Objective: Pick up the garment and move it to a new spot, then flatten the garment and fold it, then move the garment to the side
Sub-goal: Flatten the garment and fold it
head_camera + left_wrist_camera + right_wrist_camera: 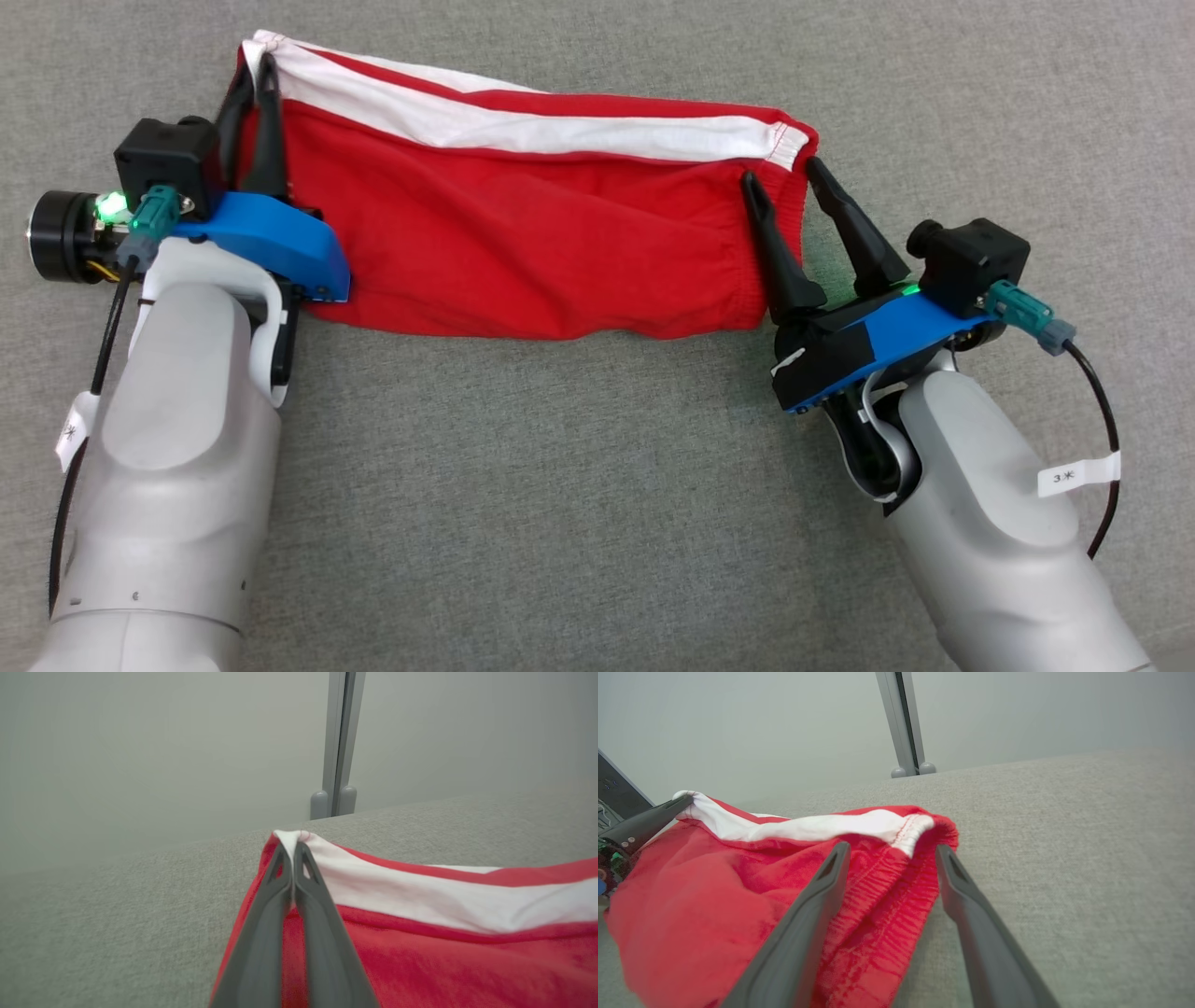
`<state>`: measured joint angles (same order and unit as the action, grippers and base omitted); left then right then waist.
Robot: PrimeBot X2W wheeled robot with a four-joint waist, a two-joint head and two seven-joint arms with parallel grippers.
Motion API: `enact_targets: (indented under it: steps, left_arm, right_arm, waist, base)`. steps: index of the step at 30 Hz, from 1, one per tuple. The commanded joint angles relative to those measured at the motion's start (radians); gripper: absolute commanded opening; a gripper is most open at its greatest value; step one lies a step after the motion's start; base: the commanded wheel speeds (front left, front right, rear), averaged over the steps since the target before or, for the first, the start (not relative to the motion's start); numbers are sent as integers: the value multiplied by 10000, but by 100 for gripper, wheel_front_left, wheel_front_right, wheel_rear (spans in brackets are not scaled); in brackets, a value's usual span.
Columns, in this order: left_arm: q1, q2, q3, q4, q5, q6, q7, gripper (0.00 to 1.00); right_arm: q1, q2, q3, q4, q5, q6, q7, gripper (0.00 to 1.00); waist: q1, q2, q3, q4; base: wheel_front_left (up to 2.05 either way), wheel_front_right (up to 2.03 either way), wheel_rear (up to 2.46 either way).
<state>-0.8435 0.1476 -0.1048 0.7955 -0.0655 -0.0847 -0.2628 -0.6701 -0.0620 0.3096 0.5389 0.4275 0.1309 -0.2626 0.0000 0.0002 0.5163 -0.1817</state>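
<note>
Straight ahead, a red garment (541,233) lies stretched sideways across a grey fabric surface (560,485), between the robot's two arms. A broad white stripe (523,126) runs along its far edge from end to end, and the red cloth below it is softly rumpled.

At the garment's left far corner, the left gripper (260,70) is clenched on the cloth. In the left wrist view its two dark fingers (261,933) press together, with the white corner pinched between the tips.

At the other end, the right gripper (780,171) is released, its fingers spread wide and holding nothing. One finger sits over the gathered red hem (896,891); the other is just past the garment's edge, above the bare grey surface. Whether the tips touch the cloth cannot be told.

Beyond the surface stands a pale wall (140,742) with a slim grey upright post (338,742).
</note>
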Motion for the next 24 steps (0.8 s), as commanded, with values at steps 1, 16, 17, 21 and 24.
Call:
enact_targets:
  steps: [1, 16, 17, 21, 24]
  left_arm:
    - [75, 12, 104, -28, -39, 66, -30, 100]
    - [952, -190, 681, 1487, -585, 366, 109, 100]
    - [896, -171, 667, 1862, -548, 436, 245, 100]
    - [673, -157, 610, 3058, -648, 392, 731, 99]
    - [651, -283, 610, 3725, -759, 318, 964, 0]
  right_arm:
    - [-50, 29, -106, 52, -69, -1, -32, 100]
    - [1316, -196, -1739, -566, -765, -1, -31, 100]
    - [1384, -209, -1824, -587, -808, -1, -32, 100]
    - [1640, -224, -2104, -536, -1047, -1, -31, 100]
    - [1791, -208, -2302, -508, -1243, -1, -31, 100]
  waist:
    - [0, -2, -18, 36]
    - [0, -2, -480, 132]
    - [0, -2, -499, 116]
    - [0, -2, -638, 54]
    - [0, -2, -868, 77]
  base:
    - [0, 0, 0]
    - [0, 0, 0]
    - [0, 0, 0]
    - [0, 0, 0]
    - [0, 0, 0]
